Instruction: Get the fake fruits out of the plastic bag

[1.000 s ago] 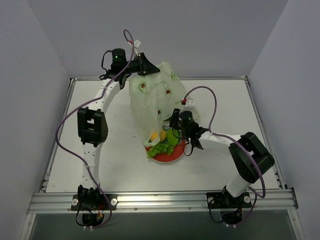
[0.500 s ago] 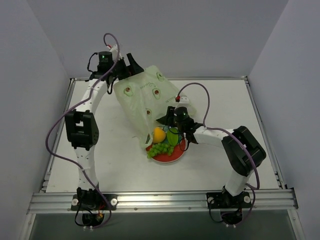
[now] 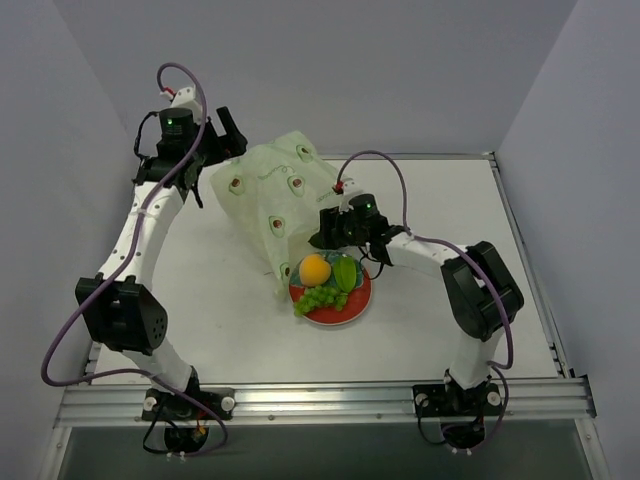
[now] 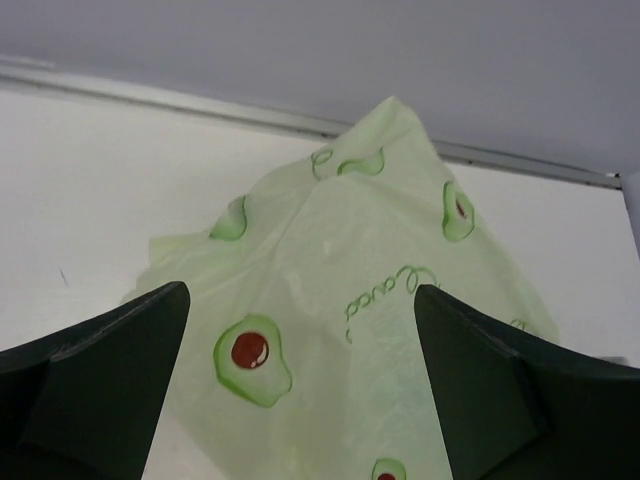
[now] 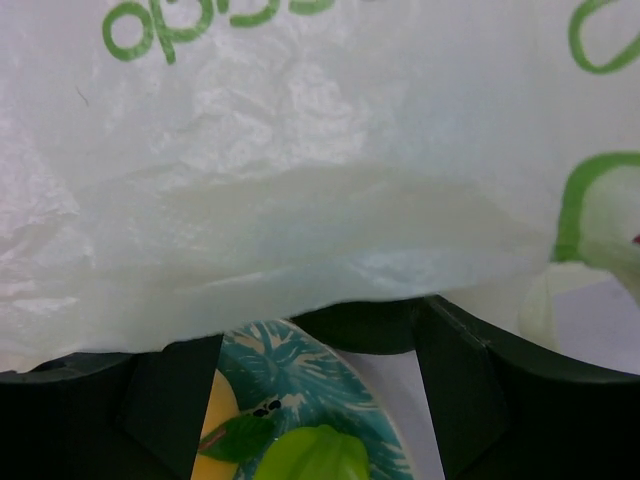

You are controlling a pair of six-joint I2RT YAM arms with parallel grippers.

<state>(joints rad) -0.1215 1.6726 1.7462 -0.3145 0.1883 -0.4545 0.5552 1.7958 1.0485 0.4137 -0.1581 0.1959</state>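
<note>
You're nearly done: left gripper [image 4: 300, 305] and right gripper [image 3: 331, 228] released, small plastic fruits [image 3: 317, 270] bared below the right, pale green crinkly bag [image 3: 272, 195] alongside

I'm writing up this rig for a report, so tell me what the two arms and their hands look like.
The left arm and right arm have white links, bulky black joint housings and looping purple cables. The left hand and right hand are black with wedge-shaped fingers. A green light glows by the left wrist.
</note>
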